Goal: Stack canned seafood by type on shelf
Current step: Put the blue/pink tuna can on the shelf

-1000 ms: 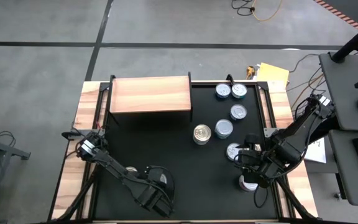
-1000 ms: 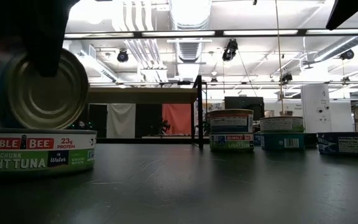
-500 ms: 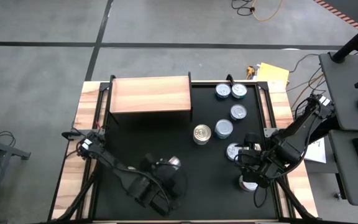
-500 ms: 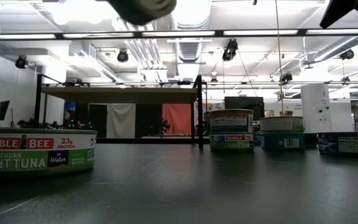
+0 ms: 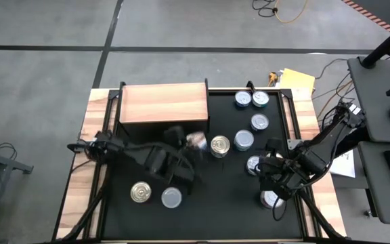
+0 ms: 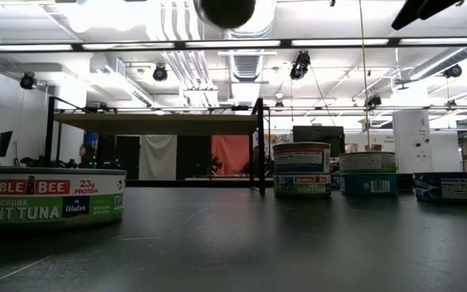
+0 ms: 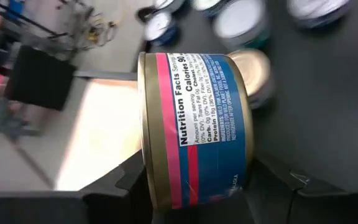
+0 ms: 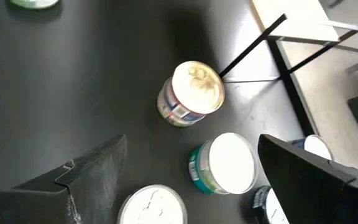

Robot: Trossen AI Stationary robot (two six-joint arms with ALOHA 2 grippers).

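Observation:
The light-brown wooden shelf (image 5: pixel 162 103) stands at the far left of the black table. My left gripper (image 5: pixel 193 142) hovers just off the shelf's near right corner, shut on a blue-and-red labelled can with gold rims (image 7: pixel 194 127). Loose cans rest on their bases: a gold-topped one (image 5: pixel 140 192) and a silver one (image 5: pixel 171 198) near left, a gold-topped one (image 5: pixel 220 146) mid-table, several silver ones (image 5: pixel 260 123) to the right. My right gripper (image 5: pixel 268 179) hangs open above the right-hand cans, with nothing between its fingers (image 8: pixel 92 174). My left gripper pinches the can between its two fingers, one on each flat end; the gold rim (image 7: pixel 146 163) sits against one finger (image 7: pixel 126 180). The fingers slant down toward the table's far side. The can lies on its side in the hold, lifted clear of the table.
In the low view a Bumble Bee tuna can (image 6: pixel 47 199) stands close at the left, with a two-high stack (image 6: pixel 302 170) and other cans (image 6: pixel 367 173) farther back. A yellow pad (image 5: pixel 296 80) lies beyond the far right corner. Bare black table lies mid-front.
My left gripper has risen from the table's near edge and swung toward the far side and the shelf, rolling its wrist, with the can kept in its fingers. The can has gone up clear of the table. Two cans at the near left now show.

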